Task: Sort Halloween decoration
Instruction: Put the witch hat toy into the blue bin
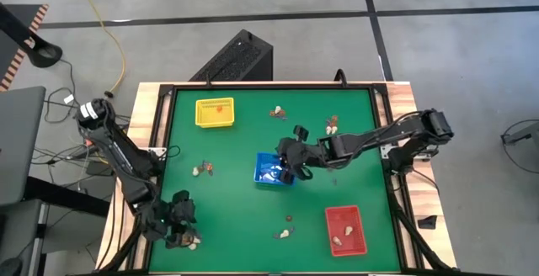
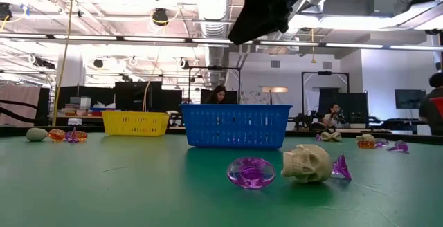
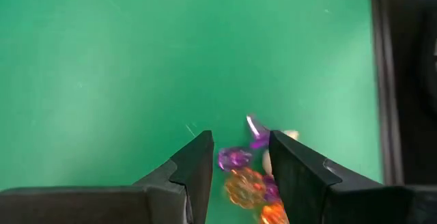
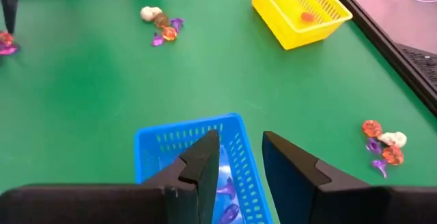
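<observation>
Halloween decoration (image 1: 203, 169) scattered in small clusters across the green table (image 1: 244, 234). Purple trinkets inside blue tray (image 4: 188, 136) at mid-table; one orange piece in yellow tray (image 1: 215, 113) near far left corner; cream pieces in red tray (image 1: 346, 230) near front right corner. Right gripper (image 4: 239, 152) above blue tray, fingers parted, empty. Left gripper (image 3: 239, 157) at front left corner, parted narrowly, a cluster showing between its fingers.

Right gripper (image 4: 240, 157) above blue tray (image 4: 153, 141), fingers apart, nothing between them. Purple trinkets (image 4: 227, 195) lie in that tray. Yellow tray (image 4: 281, 20) holds one orange piece (image 4: 308, 17). Mixed cream, orange and purple clusters (image 4: 161, 24) (image 4: 384, 144) on green desk (image 4: 82, 87).
</observation>
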Robot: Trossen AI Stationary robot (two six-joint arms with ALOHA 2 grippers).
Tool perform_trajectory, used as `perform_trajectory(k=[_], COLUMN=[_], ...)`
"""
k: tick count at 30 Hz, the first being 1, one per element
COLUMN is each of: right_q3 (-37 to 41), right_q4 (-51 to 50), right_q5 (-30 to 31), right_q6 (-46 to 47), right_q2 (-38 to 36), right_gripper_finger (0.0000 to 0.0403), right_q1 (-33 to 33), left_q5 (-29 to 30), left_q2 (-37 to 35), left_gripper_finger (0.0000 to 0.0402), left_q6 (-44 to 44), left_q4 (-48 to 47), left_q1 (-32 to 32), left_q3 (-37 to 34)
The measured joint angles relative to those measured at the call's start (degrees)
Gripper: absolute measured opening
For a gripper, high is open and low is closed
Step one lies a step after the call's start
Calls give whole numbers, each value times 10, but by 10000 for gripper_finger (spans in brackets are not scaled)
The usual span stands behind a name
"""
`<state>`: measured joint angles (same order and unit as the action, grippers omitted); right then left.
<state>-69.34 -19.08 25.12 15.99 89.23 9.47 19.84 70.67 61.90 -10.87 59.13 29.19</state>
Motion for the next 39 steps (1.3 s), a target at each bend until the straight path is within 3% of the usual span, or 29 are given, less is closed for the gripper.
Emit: perform_trajectory(k=[9,20,24,30,39], right_q3=[0,0,0,0,0], right_q4=[19,24,24,24,-23], right_q5=[-2,-2,-2,-2,-2], right_q6=[0,0,1,1,16], right_q2=[0,0,0,0,0], right_gripper_finger=[143,143,143,143,143], right_q1=[-13,-18,-17,-17,-4], left_q5=[-29,-27,-29,-29,-31], left_q2=[65,73,73,72,44], left_gripper_finger=[132,129,100,13,1], left_q6=[-14,-26,-30,-54,-130], left_q4=[28,26,26,38,37], left_q1=[1,1,0,0,-44], left_q3=[0,0,0,0,0])
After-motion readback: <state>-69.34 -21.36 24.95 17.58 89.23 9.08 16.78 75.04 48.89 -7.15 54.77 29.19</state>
